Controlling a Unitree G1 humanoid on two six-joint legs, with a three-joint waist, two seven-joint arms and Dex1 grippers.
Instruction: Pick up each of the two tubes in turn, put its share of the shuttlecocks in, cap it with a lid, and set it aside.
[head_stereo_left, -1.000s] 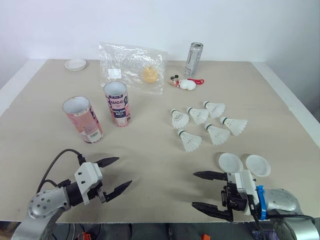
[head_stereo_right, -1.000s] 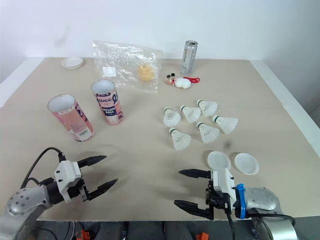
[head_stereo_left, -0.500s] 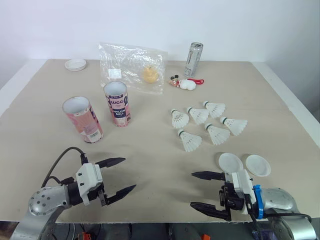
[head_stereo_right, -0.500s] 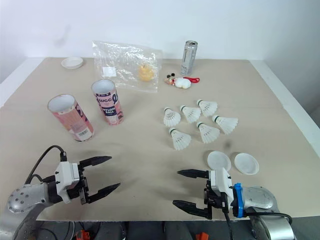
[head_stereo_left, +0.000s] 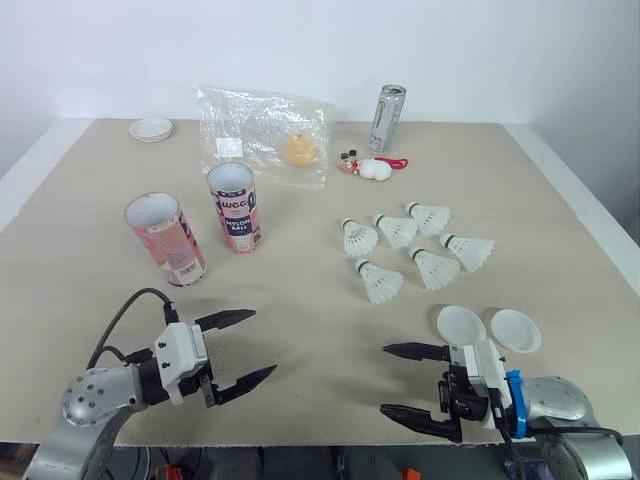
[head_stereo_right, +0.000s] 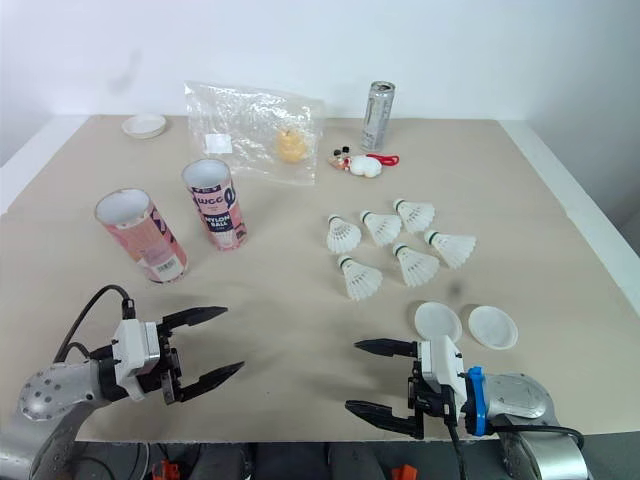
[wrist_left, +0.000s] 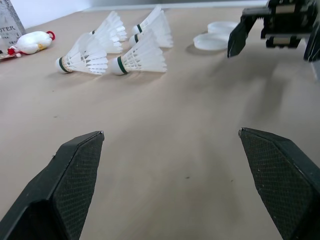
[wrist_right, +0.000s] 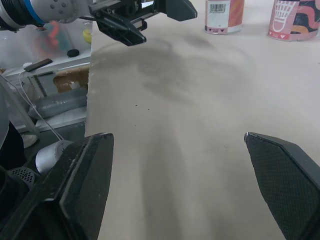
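Left wrist view, lids (wrist_left: 210, 42) partly hidden

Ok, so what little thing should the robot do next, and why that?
Probably reach the left gripper forward toward the nearer tube. That gripper is open and holds nothing, the tube stands open-topped just ahead of it, and all six shuttlecocks lie loose, so a tube has to be picked up first.

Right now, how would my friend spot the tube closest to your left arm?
On the left half of the tan table stand two pink tubes. It is the tube nearer the left edge, with a white barcode label; its neighbour reads NYLON BALL.
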